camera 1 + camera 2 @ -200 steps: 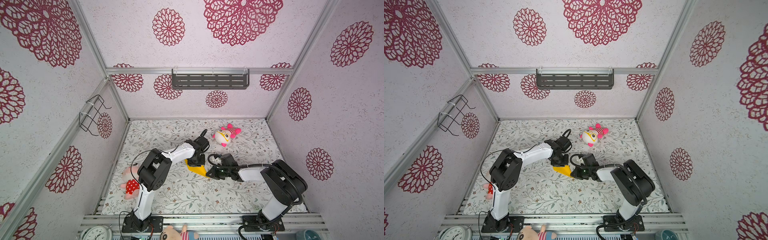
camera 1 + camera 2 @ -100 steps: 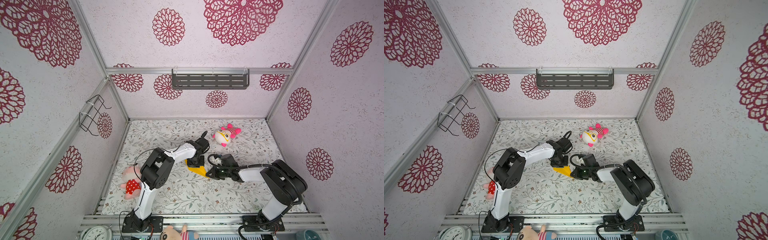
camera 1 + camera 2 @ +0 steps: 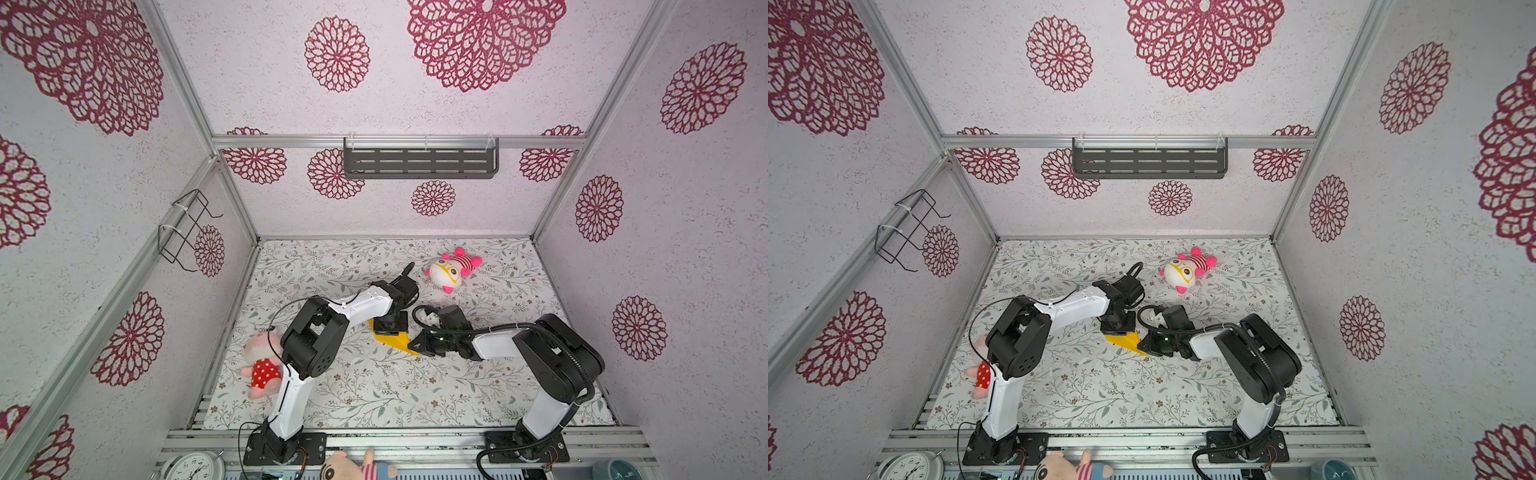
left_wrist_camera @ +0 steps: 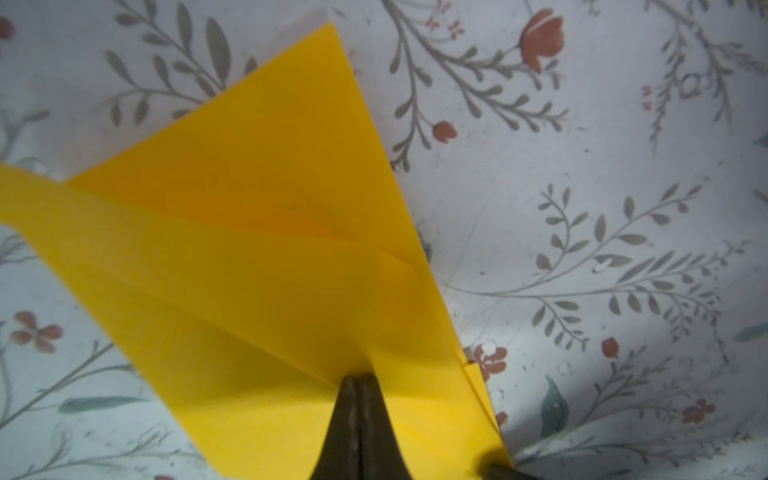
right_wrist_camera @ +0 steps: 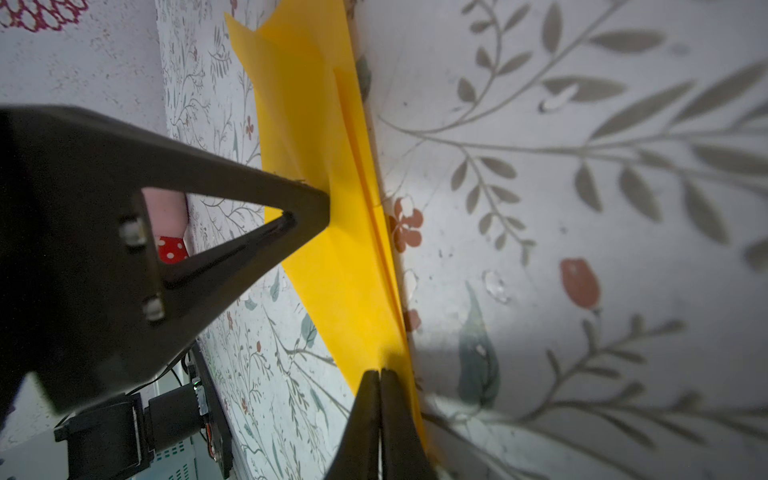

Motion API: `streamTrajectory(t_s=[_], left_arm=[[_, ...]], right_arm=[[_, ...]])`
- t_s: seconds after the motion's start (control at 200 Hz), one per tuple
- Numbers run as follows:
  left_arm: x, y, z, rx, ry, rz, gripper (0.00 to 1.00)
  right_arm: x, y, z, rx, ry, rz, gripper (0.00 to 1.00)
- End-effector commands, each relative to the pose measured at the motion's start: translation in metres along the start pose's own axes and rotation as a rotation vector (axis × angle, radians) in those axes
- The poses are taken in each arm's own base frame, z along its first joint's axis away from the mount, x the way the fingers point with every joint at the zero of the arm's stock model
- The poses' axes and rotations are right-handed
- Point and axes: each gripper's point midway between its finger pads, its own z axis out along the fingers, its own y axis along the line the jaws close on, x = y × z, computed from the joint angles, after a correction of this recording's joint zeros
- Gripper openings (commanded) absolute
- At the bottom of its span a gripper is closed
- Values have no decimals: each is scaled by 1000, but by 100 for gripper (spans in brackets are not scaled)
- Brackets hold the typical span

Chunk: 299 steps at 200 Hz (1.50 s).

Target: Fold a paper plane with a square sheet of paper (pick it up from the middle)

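1. Left gripper (image 4: 360,379): jaws pressed together, tips down on the paper (image 4: 270,249), where several creases meet. We cannot tell whether a layer is caught between them.
2. Right gripper (image 5: 380,372): jaws also pressed together, tips on the narrow end of the paper (image 5: 332,257), at its long folded edge. Again we cannot tell whether it has a pinch on a layer.
3. The paper is yellow-orange and already folded into a pointed wedge of overlapping layers. In both top views it lies near the middle of the table (image 3: 374,395), with its point towards 4 o'clock.
4. In a top view the left gripper (image 3: 390,328) covers the wide end of the paper (image 3: 392,341) at 12 o'clock. The right gripper (image 3: 417,345) is at the point.
5. Around the paper we see a pink-and-white plush toy (image 3: 452,270) at 1 o'clock and a doll (image 3: 261,365) in a red dotted dress at 9 o'clock. Both are well apart from the paper, and the left arm partly hides the doll.
6. A clock (image 3: 191,467) sits at the front rail, about 7 o'clock.
7. The top views hide most of the paper under the two grippers; only the wrist views show the layers and creases. The right wrist view also catches a left finger (image 5: 307,199) touching the paper.
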Motion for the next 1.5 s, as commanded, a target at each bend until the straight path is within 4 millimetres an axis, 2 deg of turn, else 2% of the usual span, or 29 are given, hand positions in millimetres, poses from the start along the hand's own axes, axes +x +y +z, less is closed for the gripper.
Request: streamTrajectory(t_s=[0.0,0.16,0.295,0.36,0.51,0.68,0.916,1.186,1.341,1.491], left_arm=[[19,27,22,-113,76,-12,3],[19,28,23,-113,76,-13,3],[17,24,21,-99,70,-11,3],[16,23,19,-91,67,-11,3],[14,19,16,-74,60,-12,3],[14,18,17,-70,60,-12,3],[11,12,11,-42,50,-13,4],[3,10,4,-5,34,-23,6],[-5,25,6,-32,26,-33,7],[-13,46,11,-76,27,-41,7]], right_arm=[[20,-19,-9,72,34,51,8],[33,-29,-18,103,41,68,9],[35,-30,-26,108,22,71,9],[27,-22,-30,83,-15,47,9],[0,14,-40,-16,-110,-42,11],[-14,27,-32,-60,-118,-66,12],[-20,17,-10,-41,-79,-37,11],[-4,-8,0,29,-17,4,11],[6,-25,2,91,16,20,11],[11,-32,4,110,30,28,11]])
